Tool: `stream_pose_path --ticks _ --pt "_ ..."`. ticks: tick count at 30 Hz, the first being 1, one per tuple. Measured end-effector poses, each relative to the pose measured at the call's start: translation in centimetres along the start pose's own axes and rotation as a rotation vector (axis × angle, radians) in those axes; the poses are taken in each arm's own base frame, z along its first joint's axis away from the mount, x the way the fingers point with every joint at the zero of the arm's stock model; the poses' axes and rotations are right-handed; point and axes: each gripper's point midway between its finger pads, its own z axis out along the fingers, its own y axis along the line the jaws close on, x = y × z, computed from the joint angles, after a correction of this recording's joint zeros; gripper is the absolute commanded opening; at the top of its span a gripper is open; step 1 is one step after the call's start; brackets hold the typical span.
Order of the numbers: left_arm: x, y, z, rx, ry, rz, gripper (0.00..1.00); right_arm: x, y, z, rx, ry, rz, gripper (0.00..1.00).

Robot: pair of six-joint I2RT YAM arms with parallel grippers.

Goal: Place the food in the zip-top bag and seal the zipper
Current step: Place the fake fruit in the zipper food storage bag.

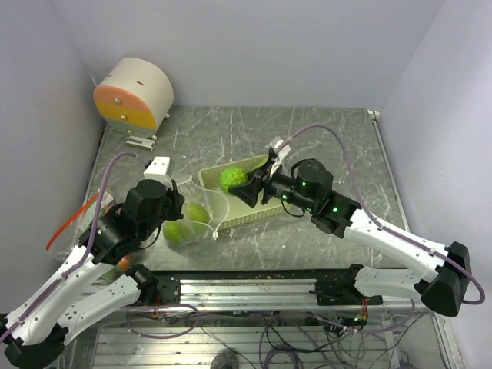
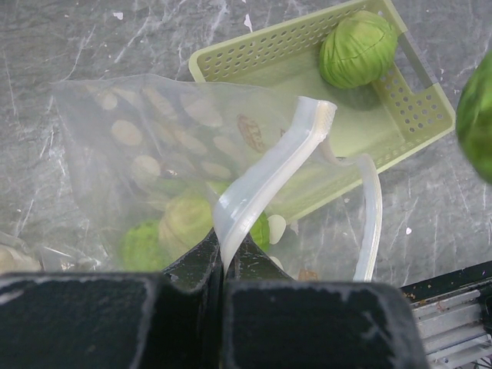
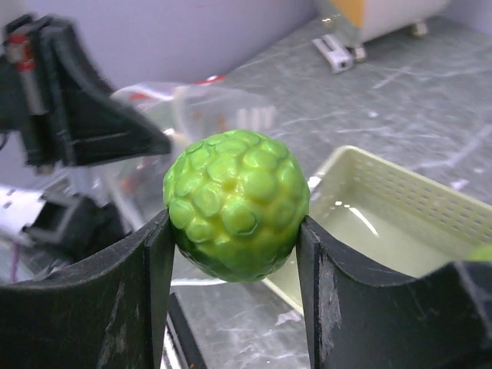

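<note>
**Right hand [image 3: 233,238] clamps a bumpy green ball [image 3: 234,204]; left hand [image 2: 223,265] pinches the bag's zipper strip [image 2: 269,177]**

Closest to the right wrist camera, two black curved fingers [image 3: 154,269] press against opposite sides of the ball. It is round, glossy and covered in rounded knobs, yellowing at the centre. It is held clear of the bench [image 1: 338,146].

The left wrist view shows the left hand's black fingers pressed together on a thick, milky-white strip. This is one lip of the zip-top bag [image 2: 138,146], and it rises from the pinch in a curved ribbon. The other lip loops off to the right of that hand, so the mouth gapes.

The bag is thin, clear, wrinkled film. Two green balls [image 2: 184,219] lie inside it, just beyond the left fingertips and blurred by the plastic.

Past the bag stands a pale-green rectangular basket [image 2: 254,54] of stiff plastic with perforated walls. The left wrist view best shows a ribbed green ball [image 2: 357,48] in its far corner. From above, the right hand mostly covers that spot.

The overhead view alone shows both arms over the grey, scratched, marbled bench. The held ball hangs above the basket's end nearest the bag.
</note>
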Motion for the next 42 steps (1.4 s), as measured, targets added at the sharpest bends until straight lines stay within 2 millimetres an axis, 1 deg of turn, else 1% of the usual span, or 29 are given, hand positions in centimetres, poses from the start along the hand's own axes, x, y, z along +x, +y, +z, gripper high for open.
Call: stream_pose_path --ticks 1,3,6,10,11,13,14,16,18,19,22,25,26,29,32,34,37,42 --pt "0.0 0.0 0.0 0.000 0.000 0.000 0.07 -0.1 0.9 -0.1 -0.047 0.002 -0.008 0.23" --pt "0.0 0.0 0.0 0.000 0.000 0.000 0.07 0.7 2.3 0.3 -0.122 0.032 -0.016 0.23" --pt "0.0 0.0 0.0 0.000 0.000 0.000 0.07 3.5 4.2 1.9 -0.224 0.125 -0.017 0.24" --pt "0.0 0.0 0.0 0.001 0.000 0.000 0.07 8.2 6.1 3.7 -0.309 0.255 -0.011 0.24" --pt "0.0 0.0 0.0 0.001 0.001 0.000 0.07 9.1 6.5 4.1 -0.320 0.278 -0.010 0.24" --pt "0.1 0.0 0.1 0.001 0.004 0.002 0.07 9.8 6.8 5.0 -0.326 0.295 -0.009 0.24" --pt "0.1 -0.1 0.1 0.003 0.007 0.003 0.07 9.8 6.8 5.4 -0.321 0.294 -0.008 0.24" --pt "0.2 -0.2 0.2 0.005 0.014 0.005 0.07 9.3 6.5 6.4 -0.291 0.266 -0.005 0.25" --pt "0.3 -0.3 0.3 0.007 0.018 0.006 0.07 8.5 6.2 7.4 -0.254 0.232 -0.005 0.29" --pt "0.2 -0.2 0.3 0.005 0.016 0.009 0.07 8.2 6.1 8.0 -0.231 0.219 -0.007 0.35" --pt "-0.1 0.2 0.4 -0.018 0.002 0.010 0.07 8.3 5.8 9.7 -0.149 0.218 -0.029 0.63" --pt "0.0 -0.1 0.3 0.000 0.008 0.011 0.07 8.7 5.9 11.6 -0.085 0.214 -0.052 0.96" --pt "0.1 -0.2 0.3 0.005 0.010 0.012 0.07 8.9 6.0 12.0 -0.070 0.215 -0.062 1.00" --pt "0.2 -0.2 0.3 0.007 0.014 0.015 0.07 9.3 5.7 12.2 -0.029 0.218 -0.081 1.00" --pt "0.2 -0.3 0.3 0.010 0.015 0.015 0.07 8.9 5.4 11.8 0.002 0.202 -0.090 1.00" --pt "0.2 -0.3 0.3 0.013 0.018 0.015 0.07 8.3 5.2 11.2 0.017 0.187 -0.093 1.00" --pt "0.3 -0.4 0.3 0.015 0.021 0.016 0.07 6.8 5.0 9.7 0.030 0.147 -0.092 1.00" --pt "0.3 -0.4 0.3 0.016 0.021 0.015 0.07 3.6 4.6 6.1 0.055 0.061 -0.090 1.00"
